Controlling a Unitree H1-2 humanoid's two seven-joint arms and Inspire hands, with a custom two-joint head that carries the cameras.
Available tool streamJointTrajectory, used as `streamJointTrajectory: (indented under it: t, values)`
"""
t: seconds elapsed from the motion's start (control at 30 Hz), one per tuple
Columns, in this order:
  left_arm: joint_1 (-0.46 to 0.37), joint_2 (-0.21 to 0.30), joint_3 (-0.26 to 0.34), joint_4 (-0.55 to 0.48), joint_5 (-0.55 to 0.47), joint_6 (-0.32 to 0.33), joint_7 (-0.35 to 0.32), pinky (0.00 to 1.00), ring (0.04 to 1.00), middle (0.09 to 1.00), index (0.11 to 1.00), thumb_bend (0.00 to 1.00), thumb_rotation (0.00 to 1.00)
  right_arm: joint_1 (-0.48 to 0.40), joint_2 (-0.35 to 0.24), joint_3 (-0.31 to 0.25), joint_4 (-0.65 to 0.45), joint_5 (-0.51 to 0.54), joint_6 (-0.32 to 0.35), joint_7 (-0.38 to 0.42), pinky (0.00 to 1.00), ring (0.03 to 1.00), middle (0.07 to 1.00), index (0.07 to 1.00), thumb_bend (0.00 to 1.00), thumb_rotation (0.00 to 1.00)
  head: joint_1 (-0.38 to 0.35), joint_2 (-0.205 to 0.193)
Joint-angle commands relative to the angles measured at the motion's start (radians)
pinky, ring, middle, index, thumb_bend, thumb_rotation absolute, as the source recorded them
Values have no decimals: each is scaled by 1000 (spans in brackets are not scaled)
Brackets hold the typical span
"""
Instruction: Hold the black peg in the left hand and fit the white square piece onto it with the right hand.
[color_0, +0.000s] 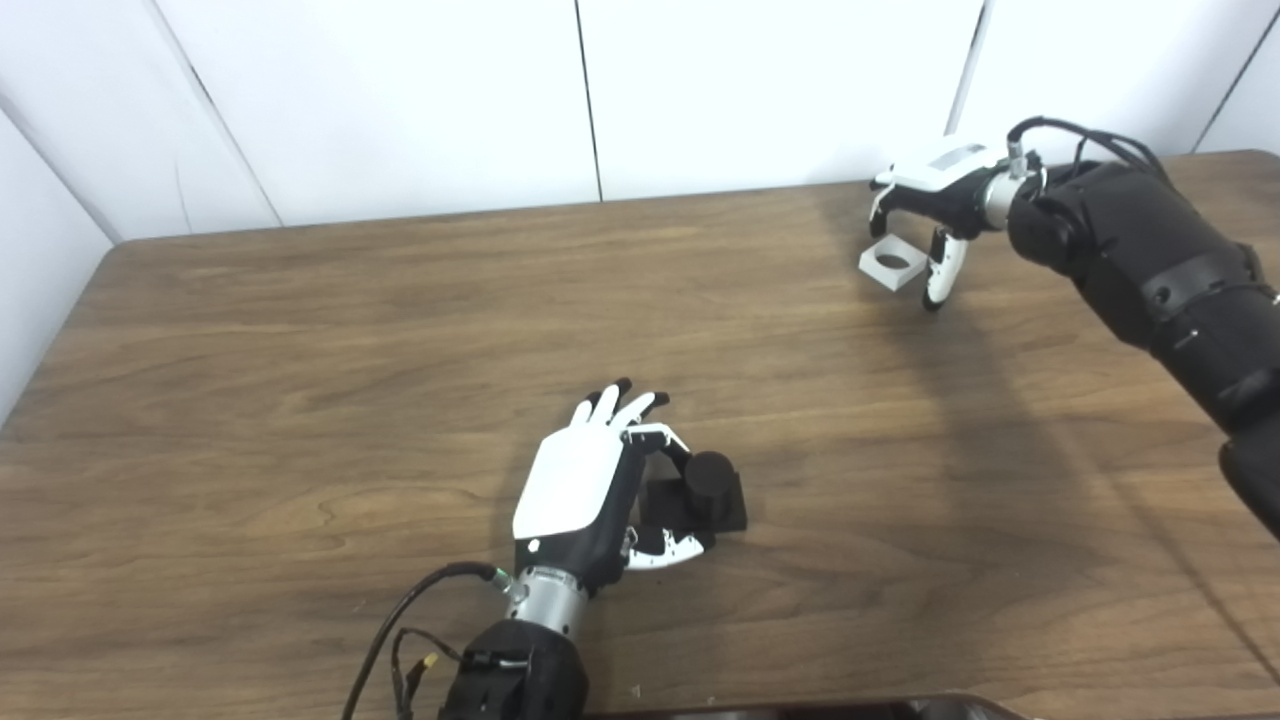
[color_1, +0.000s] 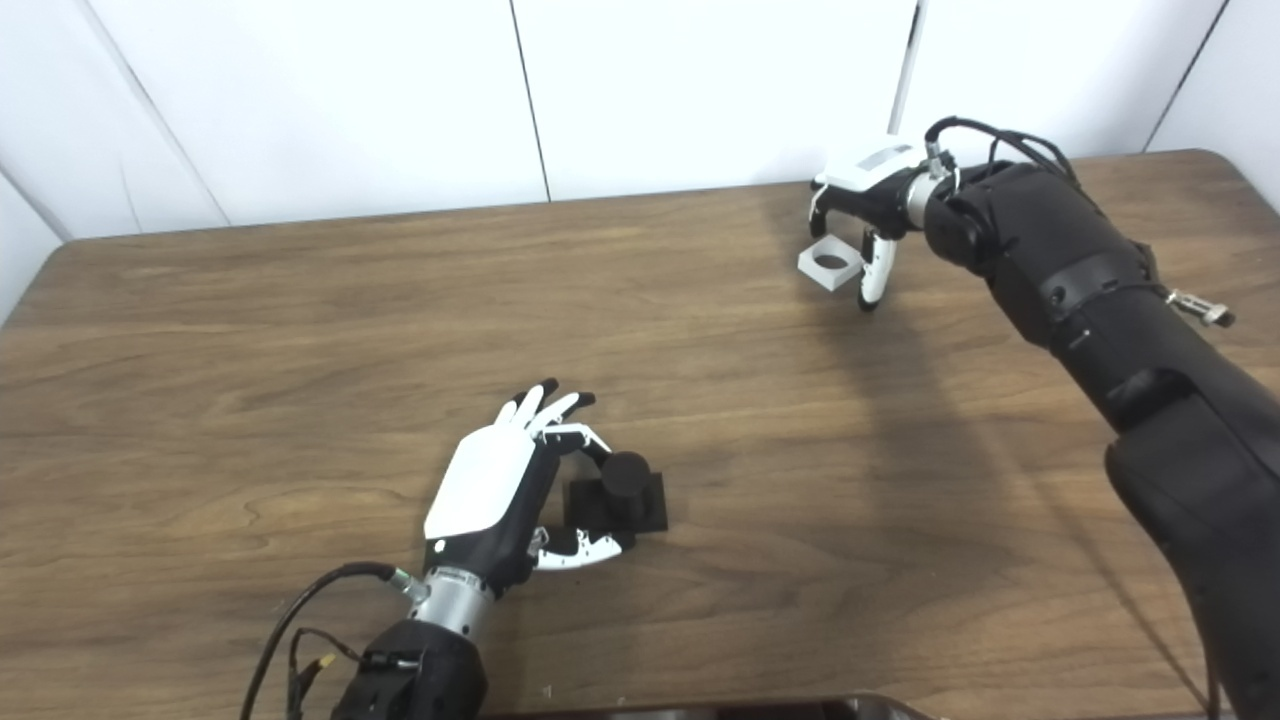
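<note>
The black peg (color_0: 708, 482), a short cylinder on a square base, stands on the wooden table (color_0: 300, 400) near the front middle. My left hand (color_0: 578, 482) rests just left of it, open. One finger curves toward the cylinder and the thumb reaches under the base's front edge, without a closed grip. At the far right lies the white square piece (color_0: 893, 264) with a round hole, flat on the table. My right hand (color_0: 935, 215) hovers over it, open. Its fingers hang down behind the piece and its thumb points down just to the right of it.
White wall panels stand behind the table's far edge. My right forearm (color_1: 1090, 290) reaches diagonally over the table's right side. A cable (color_0: 400, 620) loops from the left wrist. A dark object's edge (color_0: 850, 708) shows at the bottom.
</note>
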Motion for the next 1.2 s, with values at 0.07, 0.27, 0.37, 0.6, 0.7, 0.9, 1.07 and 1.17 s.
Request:
streamJointTrajectory:
  t: [0.07, 0.27, 0.37, 0.6, 0.7, 0.9, 1.07, 1.17]
  values:
    - [-16, -8, -1, -1, 15, -6, 19, 1000, 1000, 911, 491, 523, 63, -80, -25, -2, 3, -11, -44, -50, 1000, 1000, 973, 764, 831, 182, 1, 0]
    - [-13, -10, -1, -2, 17, 0, 16, 1000, 1000, 913, 491, 522, 65, -82, -23, 0, 19, -14, -75, -75, 1000, 1000, 975, 763, 843, 182, 3, -1]
    - [-12, -11, -2, 0, 17, -1, 19, 1000, 1000, 914, 492, 522, 65, -84, -23, 8, 22, -23, -86, -80, 1000, 1000, 980, 768, 838, 190, 5, -1]
    - [-11, -14, -2, -2, 15, 0, 17, 1000, 1000, 915, 492, 521, 64, -94, -16, 16, 51, -36, -102, -102, 1000, 1000, 982, 764, 842, 204, 8, -3]
    - [-12, -14, -2, -2, 15, 1, 17, 1000, 1000, 915, 492, 521, 64, -96, -13, 17, 60, -34, -112, -115, 1000, 1000, 977, 754, 844, 199, 8, -4]
    - [-12, -14, 0, 0, 11, -3, 24, 1000, 1000, 913, 492, 522, 64, -100, -4, 35, 75, -57, -110, -135, 1000, 1000, 967, 748, 835, 207, 10, -7]
    - [-11, -12, 1, 0, 9, -4, 23, 1000, 1000, 914, 492, 522, 64, -105, -7, 58, 93, -76, -133, -168, 1000, 1000, 958, 741, 818, 189, 9, -7]
    - [-11, -13, 1, -1, 10, -1, 20, 1000, 1000, 915, 492, 522, 65, -104, -9, 63, 102, -80, -140, -185, 1000, 1000, 956, 732, 813, 178, 8, -6]
